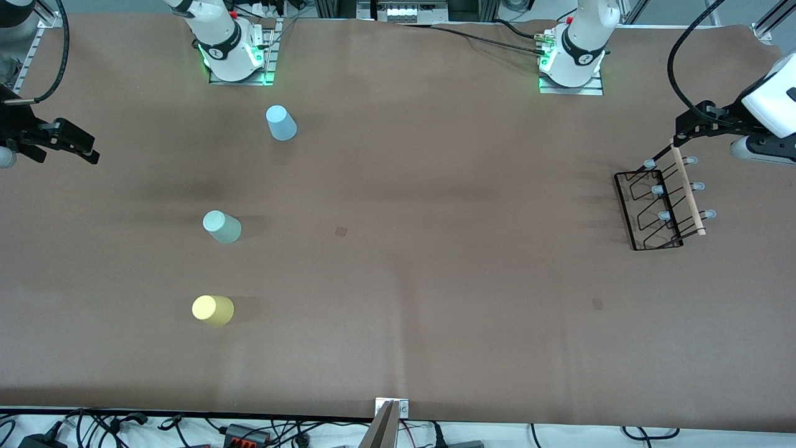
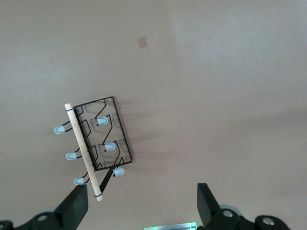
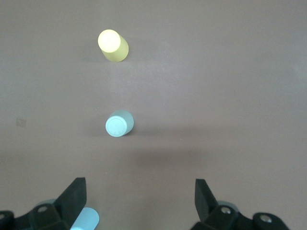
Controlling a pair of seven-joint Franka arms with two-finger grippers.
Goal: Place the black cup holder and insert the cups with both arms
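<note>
The black cup holder (image 1: 660,204) stands near the left arm's end of the table, with its wooden rod handle (image 1: 688,191) on top and pale blue-tipped prongs. My left gripper (image 1: 687,124) hangs open over the table just past the handle's end that lies farther from the front camera. In the left wrist view the cup holder (image 2: 98,139) lies ahead of the empty left gripper (image 2: 141,191). Three cups stand mouth-down toward the right arm's end: light blue (image 1: 281,122), pale green (image 1: 221,226) and yellow (image 1: 212,310). My right gripper (image 1: 78,148) waits open at that end's edge. The right wrist view shows the yellow cup (image 3: 112,45), the green cup (image 3: 119,123) and the blue cup (image 3: 85,219) ahead of the right gripper (image 3: 140,187).
Brown paper covers the table, with two small darker squares (image 1: 341,231) (image 1: 597,303) on it. The arm bases (image 1: 233,56) (image 1: 575,59) stand along the edge farthest from the front camera. Cables and a metal mount (image 1: 390,420) line the nearest edge.
</note>
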